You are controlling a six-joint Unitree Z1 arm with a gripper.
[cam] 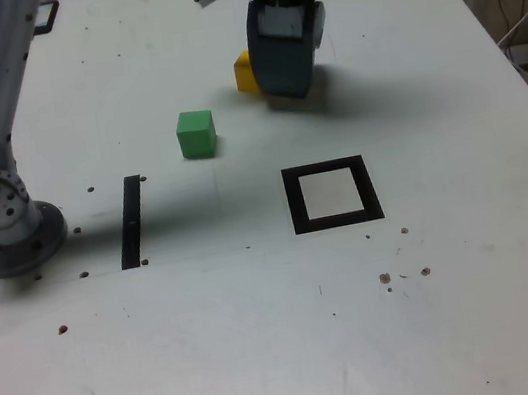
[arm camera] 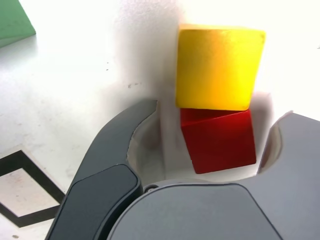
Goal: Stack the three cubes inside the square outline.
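Beyond the flat black tape square outline [cam: 332,194], well apart from it, the dark grey gripper [cam: 287,80] sits low on the white table [cam: 267,339]. Jaws spread wide around the small red cube [arm camera: 219,140], gaps either side. Small yellow cube [arm camera: 218,67] touches the red one. Small green cube [cam: 196,133] stands nearer the outline, toward the exterior view's left. Outline interior pale.
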